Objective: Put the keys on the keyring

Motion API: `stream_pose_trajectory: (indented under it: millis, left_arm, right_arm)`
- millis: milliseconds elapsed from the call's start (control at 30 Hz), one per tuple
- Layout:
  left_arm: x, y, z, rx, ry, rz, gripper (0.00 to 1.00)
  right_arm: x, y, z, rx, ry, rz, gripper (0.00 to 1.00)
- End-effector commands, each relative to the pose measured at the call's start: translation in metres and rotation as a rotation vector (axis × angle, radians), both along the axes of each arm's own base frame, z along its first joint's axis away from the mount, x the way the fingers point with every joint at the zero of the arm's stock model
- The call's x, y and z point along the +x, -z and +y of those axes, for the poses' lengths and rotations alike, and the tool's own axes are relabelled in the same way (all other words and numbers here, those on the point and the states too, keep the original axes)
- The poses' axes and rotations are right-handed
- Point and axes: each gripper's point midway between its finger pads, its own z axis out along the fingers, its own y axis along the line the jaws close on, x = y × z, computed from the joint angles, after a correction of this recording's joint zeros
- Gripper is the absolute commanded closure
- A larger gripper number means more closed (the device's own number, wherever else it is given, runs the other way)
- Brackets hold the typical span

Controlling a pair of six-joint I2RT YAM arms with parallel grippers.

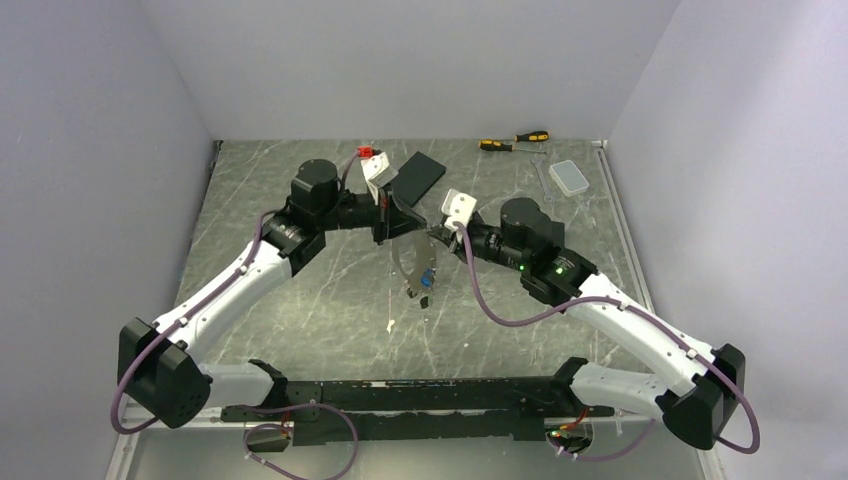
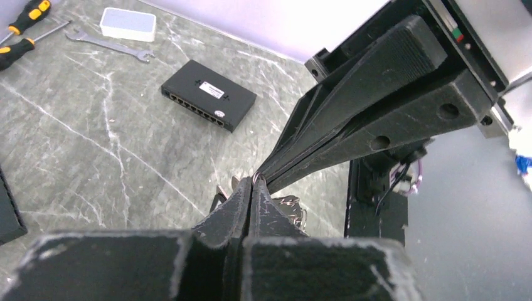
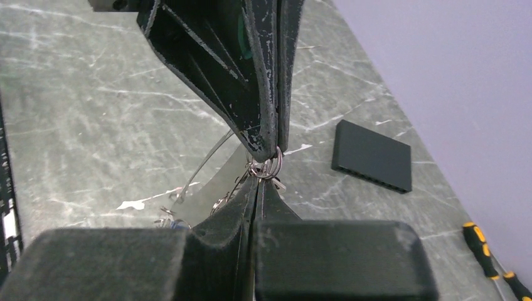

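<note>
My left gripper [image 1: 415, 228] and right gripper [image 1: 436, 236] meet tip to tip above the middle of the table, both shut. In the right wrist view the left gripper [image 3: 271, 149] comes down from above. The thin silver keyring [image 3: 204, 164] curves down-left from its tips, so it is shut on the loop. The right gripper [image 3: 258, 180] is shut on a key by its small split rings [image 3: 268, 167]. The keyring [image 1: 408, 268] hangs below both grippers, with blue-tagged keys [image 1: 426, 284] low on it. In the left wrist view, the left gripper [image 2: 252, 183] hides most of the keys [image 2: 295, 210].
A black network switch [image 1: 418, 175] lies at the back, also in the left wrist view [image 2: 209, 95]. Two screwdrivers [image 1: 515, 141], a white box [image 1: 570, 177] and a silver wrench [image 2: 110, 46] lie back right. A white patch of the marble pattern shows on the table in front.
</note>
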Motion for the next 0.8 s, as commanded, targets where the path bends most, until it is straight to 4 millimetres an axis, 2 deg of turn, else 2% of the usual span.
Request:
stream_pose_trajectory:
  millis: [0, 167, 400, 533, 767]
  left_arm:
    - [0.022, -0.066, 0.007, -0.235, -0.186, -0.074, 1.0]
    - [0.038, -0.075, 0.015, -0.302, -0.307, -0.044, 1.0]
    - [0.052, -0.084, 0.019, -0.45, -0.386, -0.009, 1.0]
    - [0.051, -0.089, 0.017, -0.464, -0.37, -0.02, 1.0]
    - [0.046, -0.097, 0.024, -0.499, -0.384, -0.041, 1.0]
  right_arm:
    - [0.001, -0.025, 0.003, 0.088, 0.008, -0.08, 1.0]
    - [0.004, -0.03, 0.009, 0.126, -0.01, -0.134, 1.0]
    - [-0.005, -0.032, 0.029, 0.164, -0.142, -0.211, 1.0]
    - [-0.005, -0.033, 0.043, 0.176, -0.199, -0.213, 1.0]
    - [0.0, -0.014, 0.057, 0.14, -0.226, -0.159, 1.0]
